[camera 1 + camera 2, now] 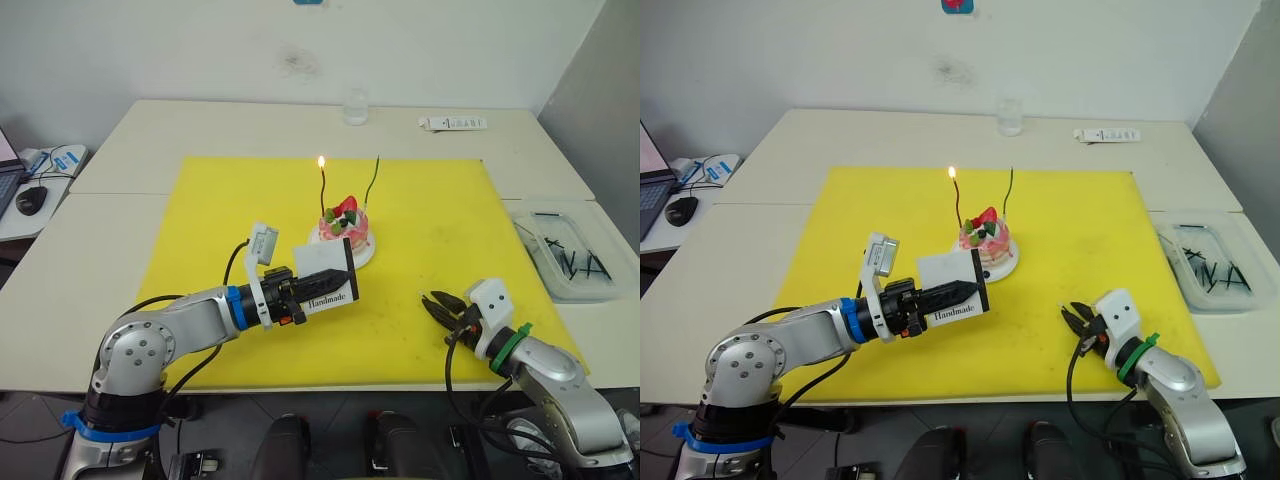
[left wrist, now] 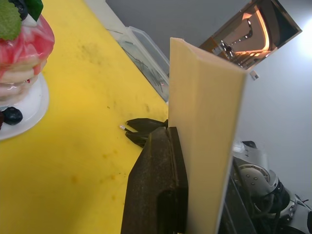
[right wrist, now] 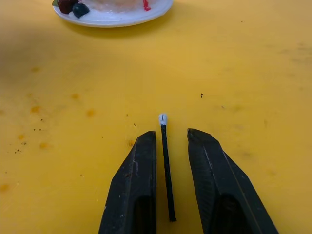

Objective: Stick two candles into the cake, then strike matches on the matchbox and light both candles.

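Black left fingers (image 1: 322,281) clamp the flat white matchbox (image 1: 328,282) for striking; my right fingers (image 3: 214,180), apart, straddle a thin dark match (image 3: 166,170)

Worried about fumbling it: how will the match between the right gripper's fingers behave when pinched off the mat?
The match is thin and lies flat on the yellow mat, so the right gripper may struggle to get under it. It looks light, likely to skid if nudged, and probably snaps easily.
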